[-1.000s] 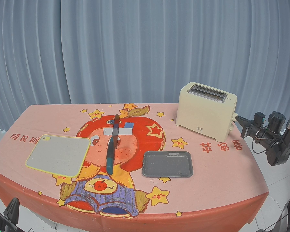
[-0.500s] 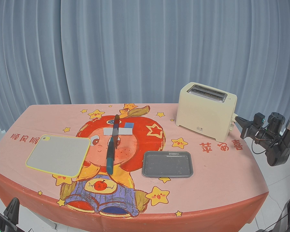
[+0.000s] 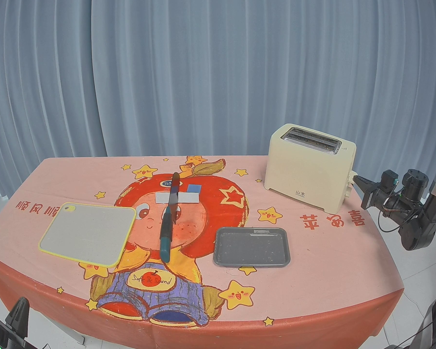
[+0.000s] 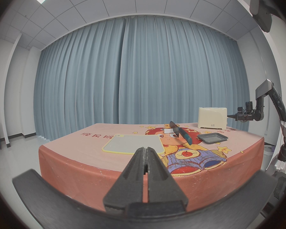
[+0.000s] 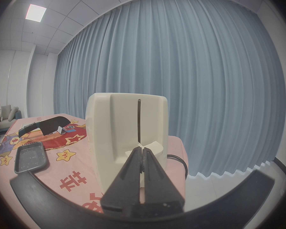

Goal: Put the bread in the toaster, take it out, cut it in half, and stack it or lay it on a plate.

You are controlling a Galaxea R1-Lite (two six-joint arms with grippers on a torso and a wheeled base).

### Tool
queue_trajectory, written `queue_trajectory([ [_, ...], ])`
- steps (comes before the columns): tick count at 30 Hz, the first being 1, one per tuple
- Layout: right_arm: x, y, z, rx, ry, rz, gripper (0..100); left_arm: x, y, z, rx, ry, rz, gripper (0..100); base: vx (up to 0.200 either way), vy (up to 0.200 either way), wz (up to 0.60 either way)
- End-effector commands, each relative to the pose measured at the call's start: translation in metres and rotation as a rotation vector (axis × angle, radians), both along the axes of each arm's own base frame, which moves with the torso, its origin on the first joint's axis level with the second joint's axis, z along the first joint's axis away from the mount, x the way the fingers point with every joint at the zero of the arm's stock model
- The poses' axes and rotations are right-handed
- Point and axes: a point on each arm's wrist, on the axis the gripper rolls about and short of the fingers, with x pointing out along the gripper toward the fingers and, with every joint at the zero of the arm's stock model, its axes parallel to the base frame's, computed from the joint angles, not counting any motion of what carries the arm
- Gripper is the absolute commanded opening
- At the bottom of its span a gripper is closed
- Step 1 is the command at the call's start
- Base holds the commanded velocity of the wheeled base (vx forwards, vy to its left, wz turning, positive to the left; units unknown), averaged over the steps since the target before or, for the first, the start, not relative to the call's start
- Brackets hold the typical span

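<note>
right gripper (image 5: pixel 141 150), fingers together, at 3 o'clock of toaster (image 3: pixel 309 168) | press lever (image 5: pixel 149 145) straight down, tip centred

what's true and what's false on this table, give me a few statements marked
1. The knife lies between the cutting board and the tray. True.
2. Bread halves lie on the tray. False: no bread is on it.
3. The right gripper is shut, its tips at the toaster's lever. True.
4. The left gripper holds the knife. False: it is shut on nothing, low before the table's near edge.
5. The toaster stands on the cutting board. False: it stands on the table, far right.
</note>
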Motion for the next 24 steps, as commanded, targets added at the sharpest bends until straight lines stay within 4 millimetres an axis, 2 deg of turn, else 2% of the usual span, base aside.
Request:
queue_trajectory([
  [1, 0.000, 0.000, -0.002, 0.000, 0.005, 0.003, 0, 0.001, 0.000, -0.005, 0.000, 0.018, 0.000, 0, 0.000, 0.000, 0.00],
  [9, -0.002, 0.000, 0.013, -0.004, -0.040, 0.001, 0, 0.001, 0.000, -0.005, 0.000, 0.018, 0.000, 0, 0.000, 0.000, 0.00],
  [24, -0.003, -0.001, 0.028, -0.008, -0.091, -0.004, 0, 0.001, 0.000, -0.005, 0.000, 0.018, 0.001, 0, 0.000, 0.000, 0.00],
])
